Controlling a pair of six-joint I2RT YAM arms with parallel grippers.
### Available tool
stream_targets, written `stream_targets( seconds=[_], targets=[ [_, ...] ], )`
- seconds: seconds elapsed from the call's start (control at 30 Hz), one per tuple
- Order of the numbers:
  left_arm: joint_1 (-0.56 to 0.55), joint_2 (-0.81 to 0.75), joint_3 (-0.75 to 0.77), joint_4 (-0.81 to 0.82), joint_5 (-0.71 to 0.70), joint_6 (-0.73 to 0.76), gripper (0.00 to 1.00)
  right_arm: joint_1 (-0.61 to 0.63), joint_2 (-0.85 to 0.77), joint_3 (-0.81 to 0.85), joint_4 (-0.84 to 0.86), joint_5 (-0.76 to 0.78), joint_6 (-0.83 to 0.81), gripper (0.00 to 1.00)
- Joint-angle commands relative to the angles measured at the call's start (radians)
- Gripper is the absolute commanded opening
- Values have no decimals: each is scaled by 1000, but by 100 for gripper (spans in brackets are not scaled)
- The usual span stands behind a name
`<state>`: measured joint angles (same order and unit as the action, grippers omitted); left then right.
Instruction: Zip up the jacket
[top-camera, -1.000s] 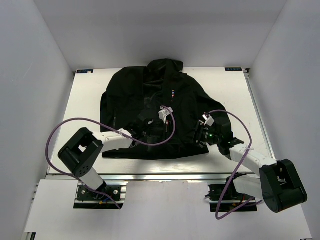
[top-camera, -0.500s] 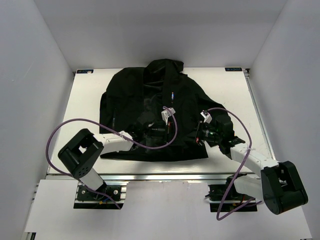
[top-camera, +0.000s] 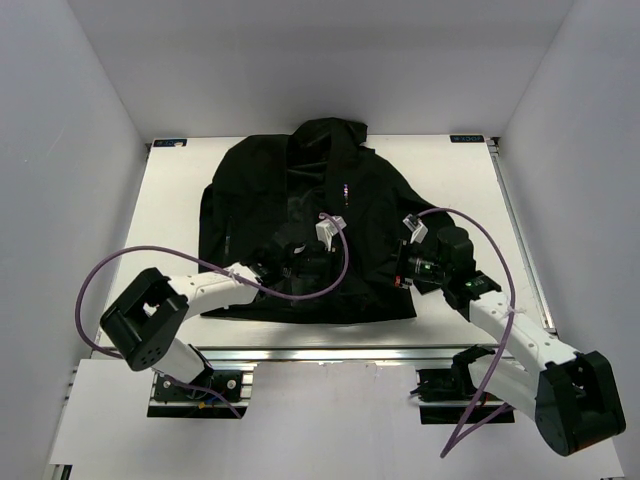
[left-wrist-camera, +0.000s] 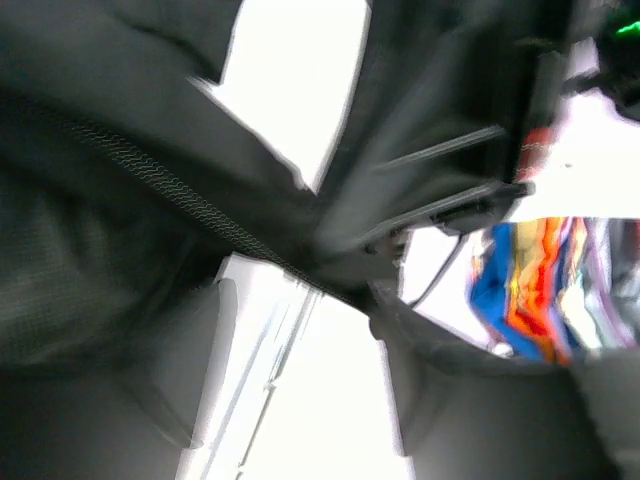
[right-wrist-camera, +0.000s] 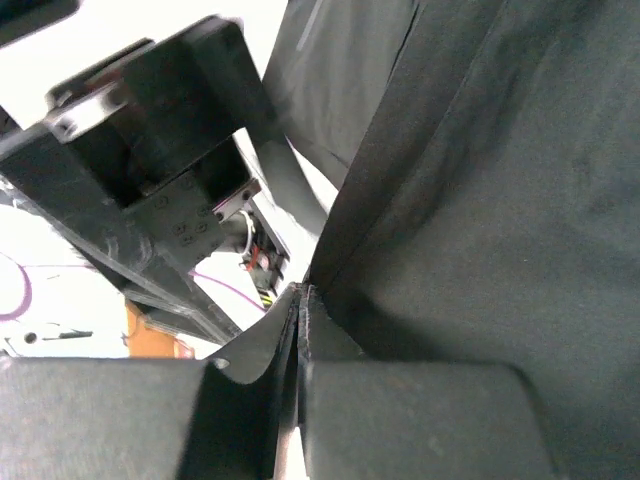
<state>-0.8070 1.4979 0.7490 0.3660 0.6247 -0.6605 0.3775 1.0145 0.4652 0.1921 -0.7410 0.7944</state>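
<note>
between the right jaws: a fold of the jacket (top-camera: 300, 190) at its lower right hem. the right gripper (right-wrist-camera: 300, 305) is closed down to a slit, with the cloth pinched flat in it.
ahead of the left jaws: a row of zipper teeth (left-wrist-camera: 170, 185) runs slantwise on a loose edge of black cloth, with bright table showing past it. the wrist view is smeared.
left jaws: the left gripper (top-camera: 300, 262) sits over the lower middle of the jacket. i cannot tell how far apart the jaws are or whether they hold anything, since it is black on black from above and blurred up close.
jacket: spread on the white table (top-camera: 170, 200), under both sets of jaws, with the hood away from the arms and the hem toward them.
step in hand: probably the set-up, with the right side anchoring the hem while the left side works at the bottom of the zipper. no closed stretch of zipper can be made out.
next move calls for: a small, sure grip on the slider, which i cannot pick out in these views, then a straight pull along the teeth toward the hood, with the right pinch as the anchor.
</note>
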Motion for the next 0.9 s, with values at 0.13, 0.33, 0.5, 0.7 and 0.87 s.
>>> stream_targets(
  seconds=[0.13, 0.33, 0.5, 0.7, 0.87],
  targets=[
    [8, -77, -11, -134, -106, 27, 96, 14, -71, 39, -112, -11, -106, 0],
    [8, -54, -10, -26, -34, -7, 98, 14, -85, 50, -135, 58, -126, 0],
    [9, 11, 7, 33, 61, -25, 96, 14, -86, 52, -117, 115, -101, 0],
    [8, 51, 24, 36, 55, -16, 79, 15, -88, 59, -66, 86, -70, 0],
    [9, 107, 64, 71, 63, -37, 69, 17, -91, 53, -68, 63, -69, 0]
  ],
)
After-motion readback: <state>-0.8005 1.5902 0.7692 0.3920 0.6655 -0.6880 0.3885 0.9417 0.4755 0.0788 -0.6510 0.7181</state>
